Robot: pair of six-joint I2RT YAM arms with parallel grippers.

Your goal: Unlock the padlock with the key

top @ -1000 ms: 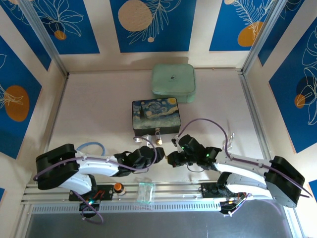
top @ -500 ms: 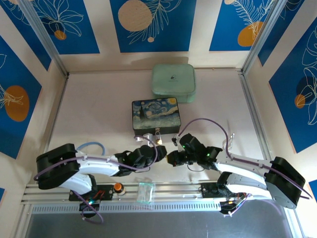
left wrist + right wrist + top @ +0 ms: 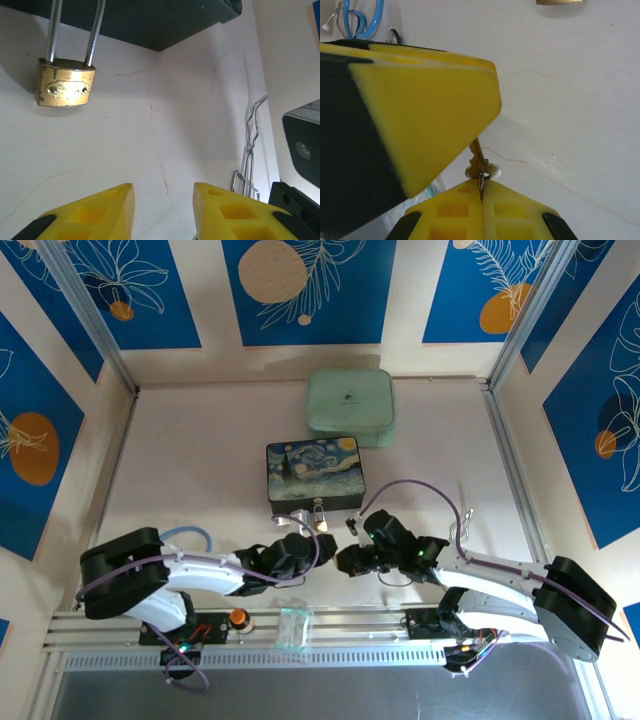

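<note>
Just beside the near wall of the dark painted tin box (image 3: 316, 473), the small brass-gold padlock (image 3: 65, 83) is seen against the pale table (image 3: 150, 150), its thin silver shackle (image 3: 92, 30) reaching up to the box's edge. Nearer than it, the left gripper (image 3: 162, 210) is poised with its yellow fingers (image 3: 100, 212) partly apart; nothing is gripped or touched by them. To the right, the thin metal key (image 3: 481, 167) is pinched between the closed yellow pads of the right gripper (image 3: 480, 186), apart from the padlock. A bent silver wire (image 3: 250, 145) is seen on the table at the right. A mint-green rounded case (image 3: 350, 407) is set beyond the box.
</note>
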